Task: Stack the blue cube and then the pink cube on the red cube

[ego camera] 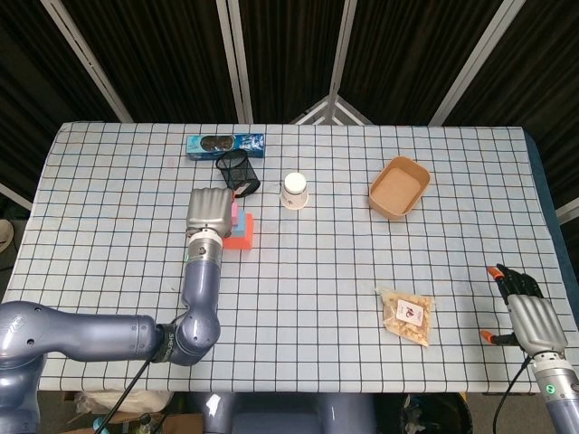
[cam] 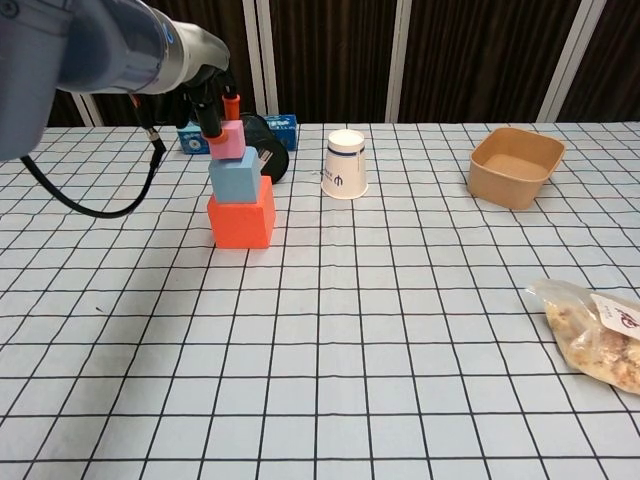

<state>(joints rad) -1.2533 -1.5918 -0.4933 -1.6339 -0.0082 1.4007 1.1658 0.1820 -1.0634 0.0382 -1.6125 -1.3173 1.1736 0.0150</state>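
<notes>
On the checked bench (cam: pixel 330 330) the red cube (cam: pixel 241 221) carries the blue cube (cam: pixel 234 174), and the pink cube (cam: pixel 228 140) on top is being released by the left robot hand (cam: pixel 213 100), with a paper cup (cam: pixel 345 164), a brown bowl (cam: pixel 516 166) and a snack bag (cam: pixel 592 332) to the right.
</notes>
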